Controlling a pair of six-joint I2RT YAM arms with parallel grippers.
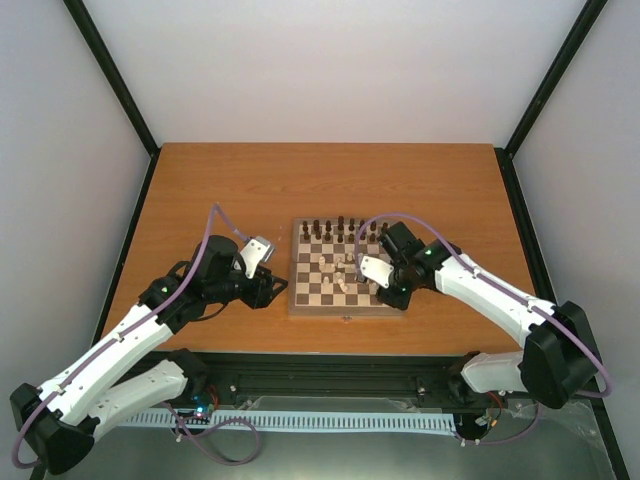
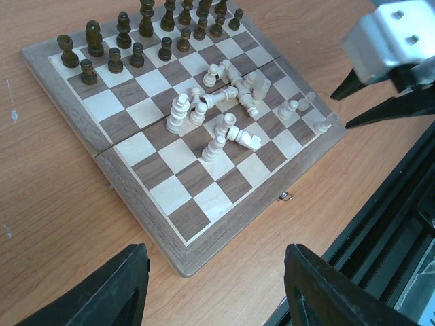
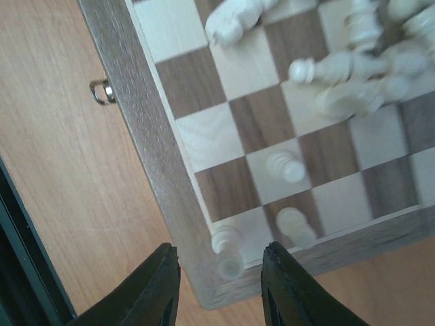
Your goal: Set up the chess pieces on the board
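right claw [image 3: 219, 261]: jaws apart above upright cream piece [image 3: 226, 243] on board [image 3: 153, 146] corner
left claw [image 2: 216, 252]: apart, empty, over counter [image 2: 41, 204]
cream pieces [image 2: 217, 109]: toppled mid-board
handling: light, smooth, tippy; pinch mid-stem

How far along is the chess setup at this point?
Done: the dark pieces stand in two rows along the far edge of the board. In hand: the right gripper is open above a cream piece standing on the near right corner square; two more stand close by. Left: most cream pieces lie heaped mid-board. The left gripper hovers open and empty.
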